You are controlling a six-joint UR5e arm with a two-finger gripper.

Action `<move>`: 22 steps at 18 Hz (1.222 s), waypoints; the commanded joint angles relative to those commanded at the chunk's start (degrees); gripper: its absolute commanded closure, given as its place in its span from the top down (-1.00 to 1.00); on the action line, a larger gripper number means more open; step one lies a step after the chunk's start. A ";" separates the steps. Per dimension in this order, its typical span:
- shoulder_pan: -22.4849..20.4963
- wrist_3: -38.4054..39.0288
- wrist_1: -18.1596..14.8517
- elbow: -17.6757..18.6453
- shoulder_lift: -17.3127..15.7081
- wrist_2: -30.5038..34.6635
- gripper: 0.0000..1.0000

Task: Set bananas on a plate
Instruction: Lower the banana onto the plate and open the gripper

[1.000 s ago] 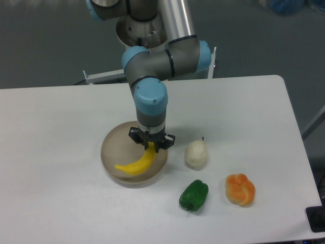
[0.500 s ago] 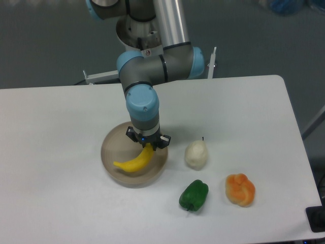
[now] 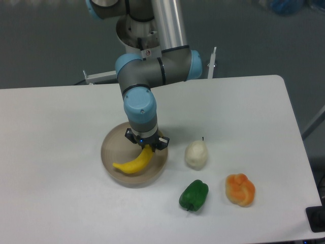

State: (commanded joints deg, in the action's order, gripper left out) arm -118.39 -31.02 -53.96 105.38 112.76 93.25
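Observation:
The yellow banana (image 3: 134, 161) lies over the middle of the round beige plate (image 3: 108, 147), its tip pointing to the lower left. My gripper (image 3: 147, 147) stands straight above the plate's right half and is shut on the banana's upper right end. Whether the banana rests on the dish or hangs just above it, I cannot tell. The arm's blue-capped wrist hides the plate's far rim.
To the right of the plate stands a white pear-like toy (image 3: 195, 154). A green pepper (image 3: 193, 195) and a lumpy orange pepper (image 3: 240, 189) lie nearer the front edge. A white bracket (image 3: 104, 77) sits at the table's back edge beside the arm's base.
The gripper with the banana has shifted a little to the left, toward the plate's middle, and the arm's wrist has swung left with it. The other toys have stayed put.

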 joint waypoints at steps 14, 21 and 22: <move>0.44 0.17 0.17 -0.97 1.14 0.09 -0.32; 0.35 0.09 0.09 -1.84 0.62 0.00 1.00; 0.35 0.00 0.09 -1.93 0.44 0.00 1.00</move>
State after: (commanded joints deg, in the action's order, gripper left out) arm -118.04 -31.02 -53.88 103.45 113.20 93.25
